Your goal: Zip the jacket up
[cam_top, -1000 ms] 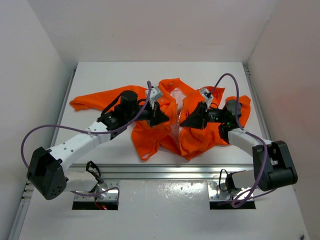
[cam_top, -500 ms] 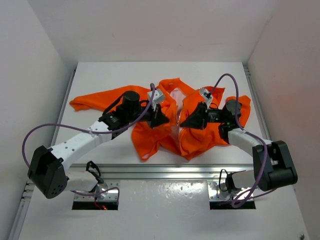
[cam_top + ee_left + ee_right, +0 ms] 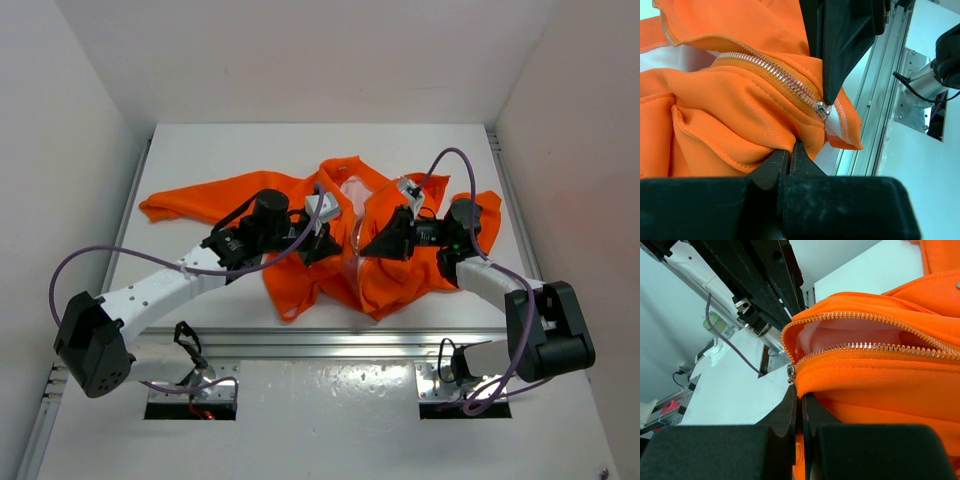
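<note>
Orange jacket [image 3: 400, 280] crumpled on white table [image 3: 220, 150], front unzipped, pale lining [image 3: 840, 335] showing, one sleeve out left.
Both left gripper [image 3: 335, 248] and right gripper [image 3: 366, 246] clamped tight on jacket front edges beside zipper [image 3: 865, 347], tips nearly meeting.

A white table [image 3: 200, 150] sits between plain white walls [image 3: 300, 60], an aluminium rail [image 3: 330, 342] along its near edge.

The jacket [image 3: 400, 285] lies on the tabletop [image 3: 250, 150] (one sleeve [image 3: 190, 200] reaching left); on it, left end effector [image 3: 322, 245] sits just left of right end effector [image 3: 372, 243].
</note>
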